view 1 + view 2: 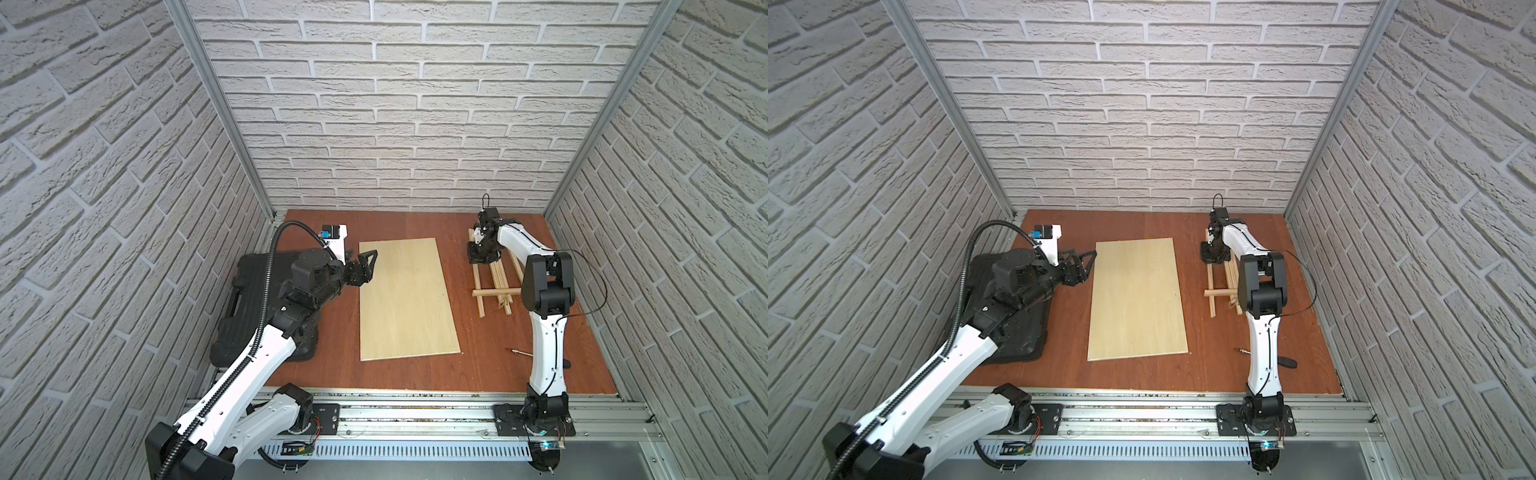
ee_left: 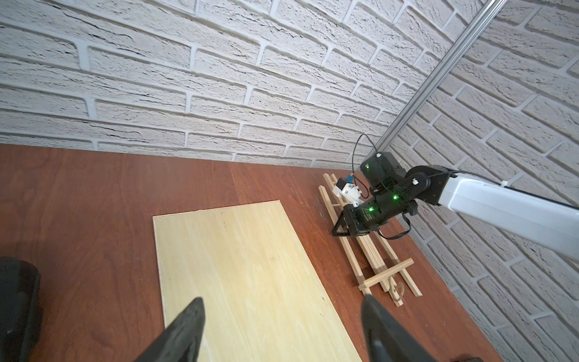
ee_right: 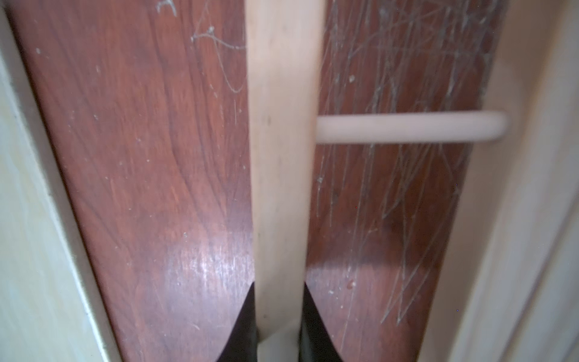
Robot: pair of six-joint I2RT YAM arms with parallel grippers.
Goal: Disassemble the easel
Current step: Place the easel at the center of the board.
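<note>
The easel, a frame of thin pale wooden slats with a cross ledge and a short string, lies flat on the brown table at the back right. My right gripper points down onto its far half. In the right wrist view that gripper is shut on the easel's left outer slat, from which a round dowel runs sideways. My left gripper hangs open and holds nothing, over the far left edge of the plywood board.
A large flat plywood board lies mid-table between the arms. A black tool case sits at the left under the left arm. A small screwdriver-like tool lies near the right arm's base. Brick-pattern walls close in on three sides.
</note>
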